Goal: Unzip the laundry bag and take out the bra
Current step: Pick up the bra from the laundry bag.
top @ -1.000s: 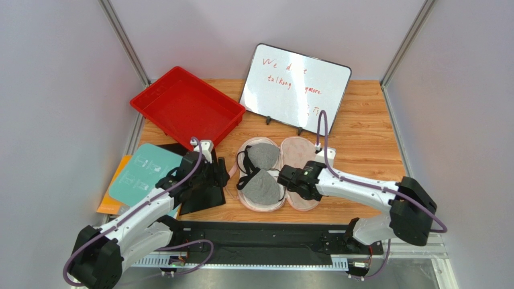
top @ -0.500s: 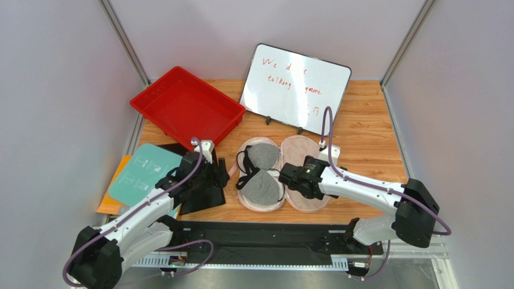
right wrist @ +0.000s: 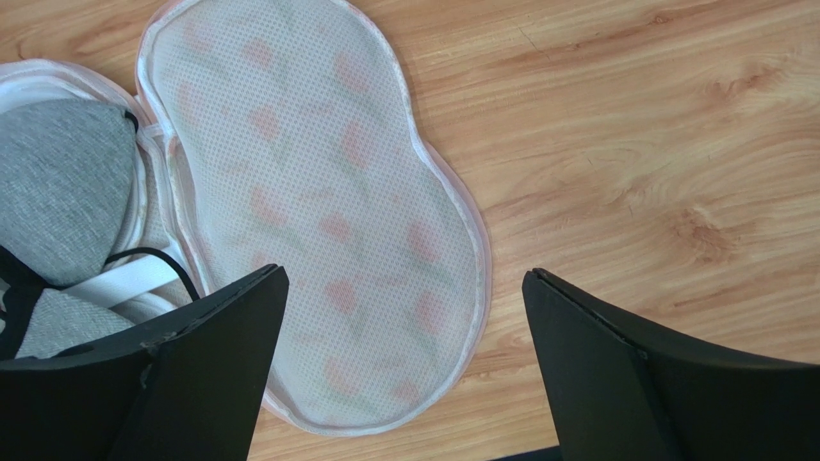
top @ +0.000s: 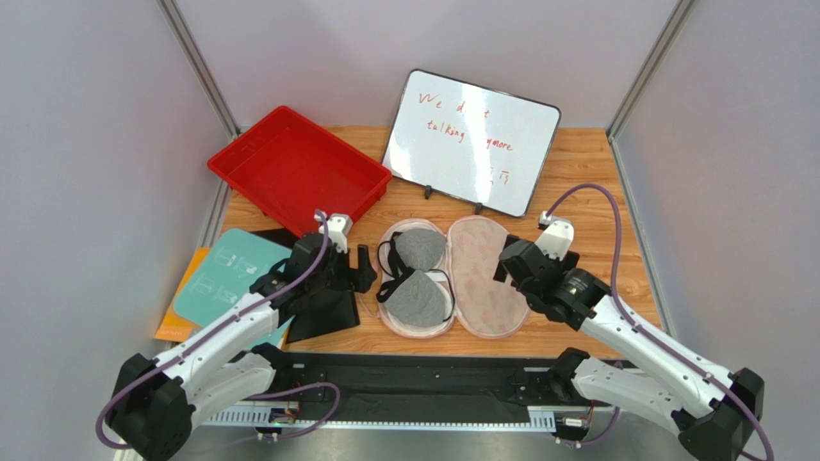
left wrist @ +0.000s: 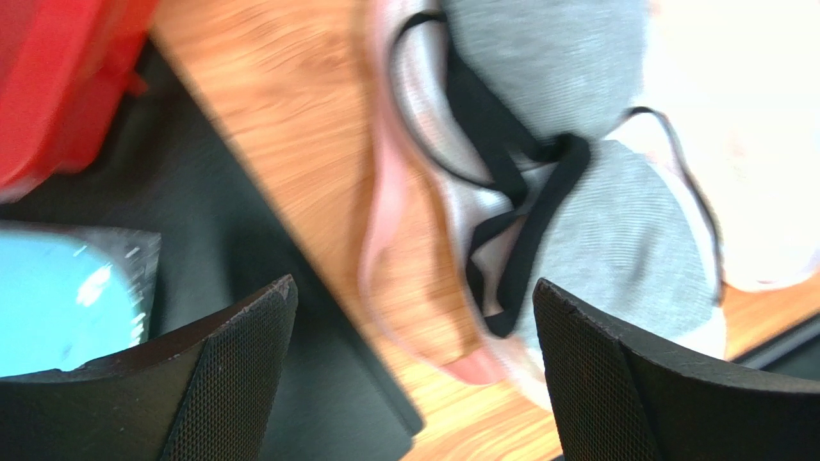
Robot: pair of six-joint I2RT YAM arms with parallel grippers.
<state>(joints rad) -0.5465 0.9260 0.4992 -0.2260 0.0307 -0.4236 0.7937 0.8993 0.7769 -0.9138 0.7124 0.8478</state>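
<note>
**Workspace layout, left to right**

1. At the 9 o'clock edge of the tabletop (top: 587,192), a teal card (top: 226,274) lies on an orange sheet (top: 176,317). A black mat (top: 322,312) sits just beside them.
2. A red tray (top: 298,173) stands at 10 o'clock from the laundry bag.
3. The left tool (left wrist: 414,283) is at 9 o'clock from the bag. Its fingers are spread wide and hold nothing. In the left wrist view, the bag's pink edge and the dark straps appear between the fingers (contact with the fabric cannot be determined).
4. The laundry bag (top: 486,283) lies at the centre of the tabletop. It is unzipped and folded out flat into two peanut-shaped halves, side by side and joined along the middle.
5. The bra (top: 421,296) rests in the left half of the bag. Its two grey cups point toward 12 and 6 o'clock, and its dark straps are bunched at the 9 o'clock side. The right half shows only its printed mesh lining.
6. A whiteboard (top: 472,139) with red handwriting stands tilted on its feet at 12 o'clock from the bag.
7. The right tool (right wrist: 402,274) is at 3 o'clock from the bag, over the outer edge of the right half. Its fingers are fully parted and grip nothing.
</note>
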